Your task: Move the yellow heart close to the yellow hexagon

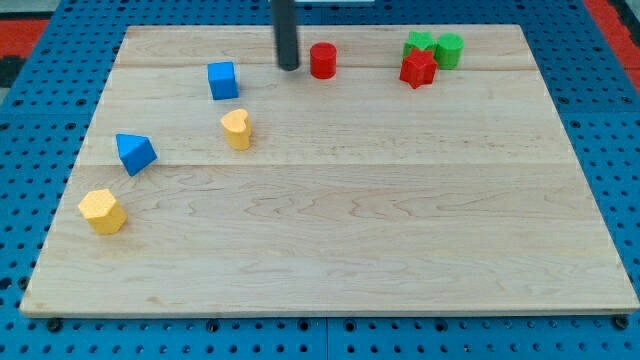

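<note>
Yellow heart (236,128) is sitting well apart from the yellow hexagon (102,211) at the surface's (350,250) lower left; nothing looks done. No pincer here: the tip (288,67) is hovering beside the red cylinder (322,61).

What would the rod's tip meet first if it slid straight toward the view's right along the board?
Most likely the red cylinder: it stands just to the right of my tip, at about the same depth. Depth is hard to judge from one view, so the tip might only graze it.
</note>
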Robot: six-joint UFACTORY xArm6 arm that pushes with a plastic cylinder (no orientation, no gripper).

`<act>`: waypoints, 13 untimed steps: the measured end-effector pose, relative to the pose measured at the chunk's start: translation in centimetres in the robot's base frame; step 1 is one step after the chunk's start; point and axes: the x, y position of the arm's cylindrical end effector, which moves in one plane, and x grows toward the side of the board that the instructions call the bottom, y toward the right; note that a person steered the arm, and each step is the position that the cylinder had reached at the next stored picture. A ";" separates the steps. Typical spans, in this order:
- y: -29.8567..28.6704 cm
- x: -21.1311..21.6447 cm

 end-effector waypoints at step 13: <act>-14.2 13.0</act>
